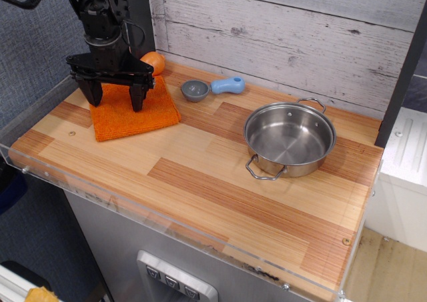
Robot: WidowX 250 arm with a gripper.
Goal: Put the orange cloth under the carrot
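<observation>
- Wooden counter [220,182], plank wall behind.
- Gripper [113,97], fingers spread wide, presses on the orange cloth [133,113], gripping nothing, seemingly to slide it.
- Carrot [153,62] sits at the cloth's one o'clock, touching its edge.
- Pot [289,139] stands at three o'clock, well apart.

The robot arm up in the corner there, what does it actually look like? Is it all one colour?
Yes, nearly all matte black. The arm is a blocky column of jointed segments, with a thin black cable looping out at its side. It ends in a gripper with a wide crossbar and two stubby, tapering black fingers. No markings or labels are readable.
</observation>
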